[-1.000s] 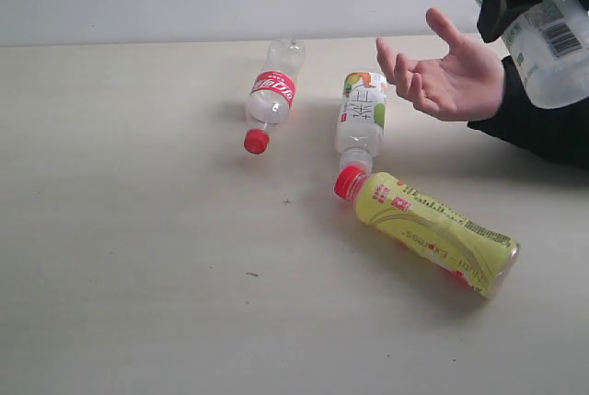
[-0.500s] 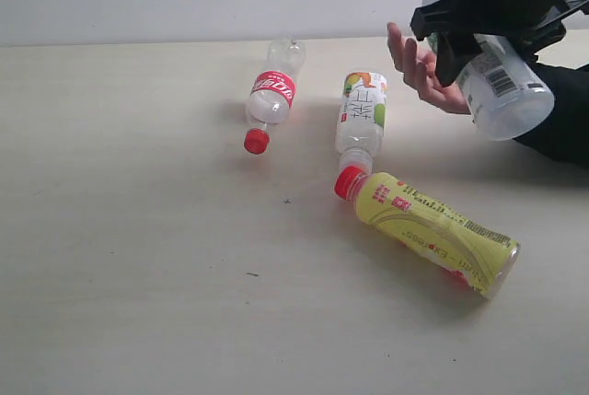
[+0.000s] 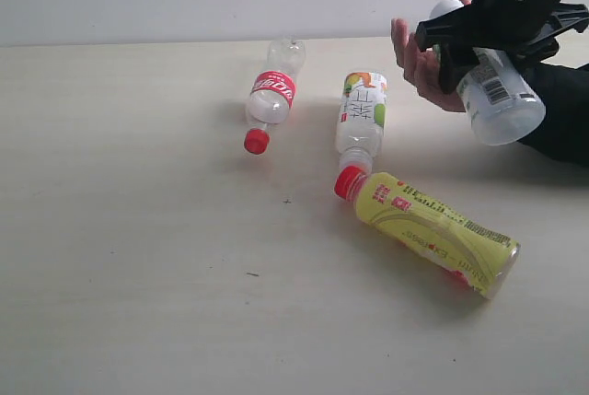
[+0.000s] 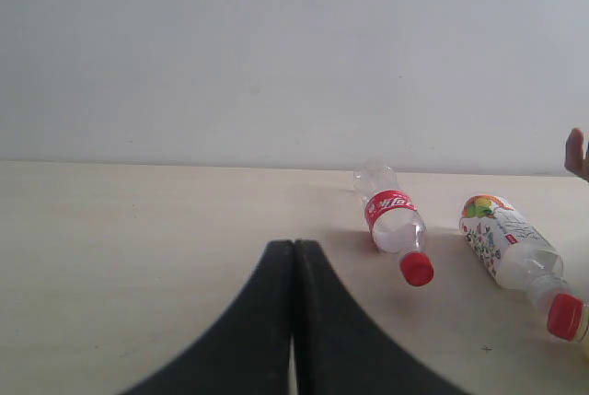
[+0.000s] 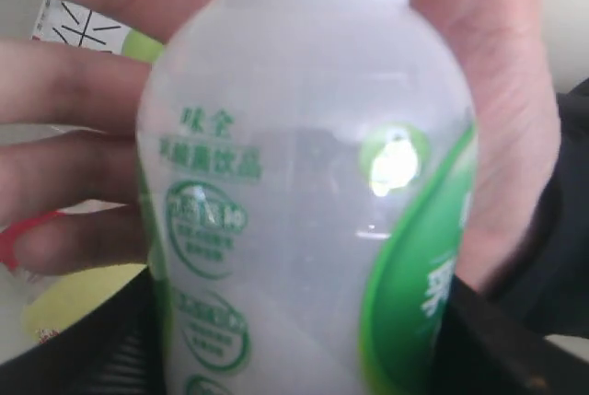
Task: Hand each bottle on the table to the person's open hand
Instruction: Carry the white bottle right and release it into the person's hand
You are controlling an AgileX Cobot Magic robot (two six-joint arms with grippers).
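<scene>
- White green-labelled bottle (image 3: 497, 91) is clamped in the right robot hand (image 3: 488, 40), raised off the desk (image 3: 138, 229), with its capped end at the person's open hand (image 3: 419, 59).
- Left robot hand (image 4: 294, 257) has its fingers pressed together, gripping nothing.
- Clear red-labelled bottle (image 3: 271, 96), green-orange-labelled bottle (image 3: 362, 110) and yellow red-capped bottle (image 3: 433, 229) lie on their sides on the desk. The yellow one's cap is just beside the green-orange one's neck.
</scene>
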